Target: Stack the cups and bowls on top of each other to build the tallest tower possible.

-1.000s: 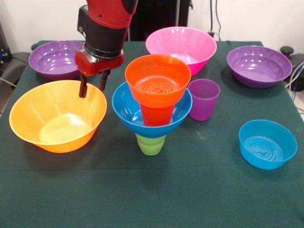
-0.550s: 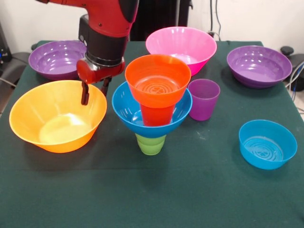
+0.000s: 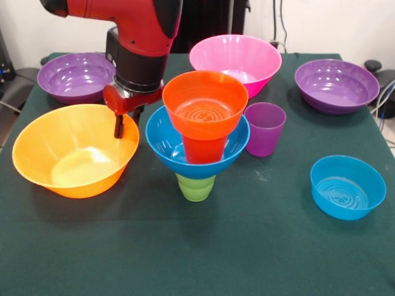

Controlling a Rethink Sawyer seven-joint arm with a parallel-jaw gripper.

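The 4-piece tower [image 3: 199, 132] (glossy plastic cups and bowls) stands mid-table. At its 9 o'clock, the black gripper [image 3: 123, 125] straddles the large yellow-orange plastic bowl [image 3: 74, 151]'s rim, jaws near together. Lifting could swing that bowl into the tower.

A single front camera sits across the worktop [image 3: 259, 259], raised somewhat and angled down, facing the arm [image 3: 139, 37] at the far side. It stands close enough that the green cloth fills most of the frame.
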